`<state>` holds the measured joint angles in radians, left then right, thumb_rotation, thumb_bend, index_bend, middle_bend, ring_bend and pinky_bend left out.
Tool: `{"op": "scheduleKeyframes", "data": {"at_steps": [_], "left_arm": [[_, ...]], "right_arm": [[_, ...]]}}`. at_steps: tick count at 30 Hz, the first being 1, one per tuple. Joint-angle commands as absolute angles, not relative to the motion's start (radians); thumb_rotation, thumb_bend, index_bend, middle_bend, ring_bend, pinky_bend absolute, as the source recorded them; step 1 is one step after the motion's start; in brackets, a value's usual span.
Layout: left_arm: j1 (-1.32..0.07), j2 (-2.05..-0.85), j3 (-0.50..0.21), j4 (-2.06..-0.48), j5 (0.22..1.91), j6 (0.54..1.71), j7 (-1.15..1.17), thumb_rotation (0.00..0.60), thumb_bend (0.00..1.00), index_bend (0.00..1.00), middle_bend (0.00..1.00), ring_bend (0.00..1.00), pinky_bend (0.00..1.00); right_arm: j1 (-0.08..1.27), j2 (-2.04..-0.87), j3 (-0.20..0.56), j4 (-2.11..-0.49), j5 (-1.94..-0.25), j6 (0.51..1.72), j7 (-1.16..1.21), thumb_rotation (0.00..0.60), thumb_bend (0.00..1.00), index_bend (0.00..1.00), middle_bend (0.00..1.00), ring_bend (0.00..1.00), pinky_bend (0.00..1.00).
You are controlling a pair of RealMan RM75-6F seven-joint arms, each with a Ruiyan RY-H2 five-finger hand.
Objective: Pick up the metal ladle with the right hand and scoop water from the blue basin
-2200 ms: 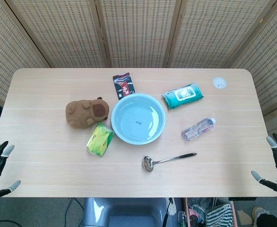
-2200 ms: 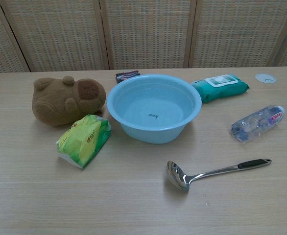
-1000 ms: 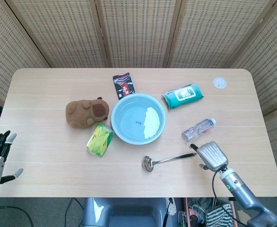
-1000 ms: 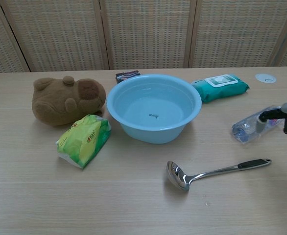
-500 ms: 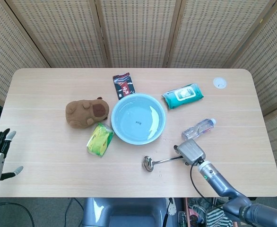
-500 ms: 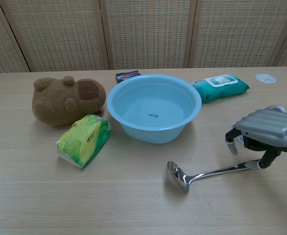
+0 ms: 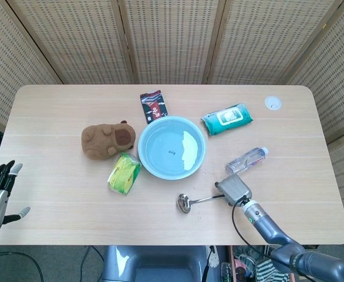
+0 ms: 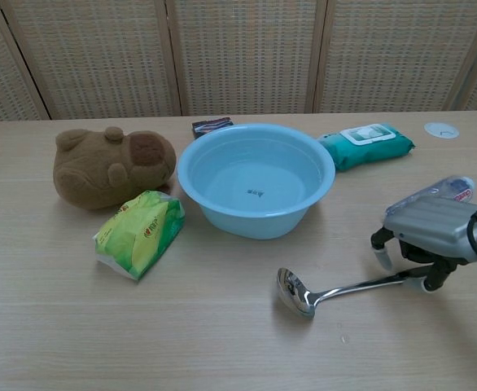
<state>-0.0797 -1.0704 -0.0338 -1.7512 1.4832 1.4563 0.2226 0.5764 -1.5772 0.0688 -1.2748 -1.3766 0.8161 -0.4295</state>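
Metal ladle [image 7: 202,200] [image 8: 336,290] is lying flat on the counter, near the front edge and a bit right of centre. Shiny steel; round bowl is pointing left and facing up, with the slim handle running right and slightly toward the back. Handle's far end is sitting under the right hand, hidden there; cannot tell if it is gripped.

Blue basin [image 7: 147,157] [image 8: 255,221] is sitting upright around the counter's middle, just behind the ladle bowl and apart from it. Light blue, round, wide rim, holding clear water with a small dark mark showing on the bottom.
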Motion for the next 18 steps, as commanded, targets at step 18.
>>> {"op": "scheduleKeyframes", "data": {"at_steps": [18], "left_arm": [[-0.086,-1.073,-0.031,-1.753,1.475,1.45,0.225,0.6,0.0,0.0,0.0,0.0,0.0]], "right_arm": [[0.595,-1.615,0.041,-1.225,-1.312,0.796,-0.461,0.6,0.33,0.48,0.95,0.73,1.0]]}}
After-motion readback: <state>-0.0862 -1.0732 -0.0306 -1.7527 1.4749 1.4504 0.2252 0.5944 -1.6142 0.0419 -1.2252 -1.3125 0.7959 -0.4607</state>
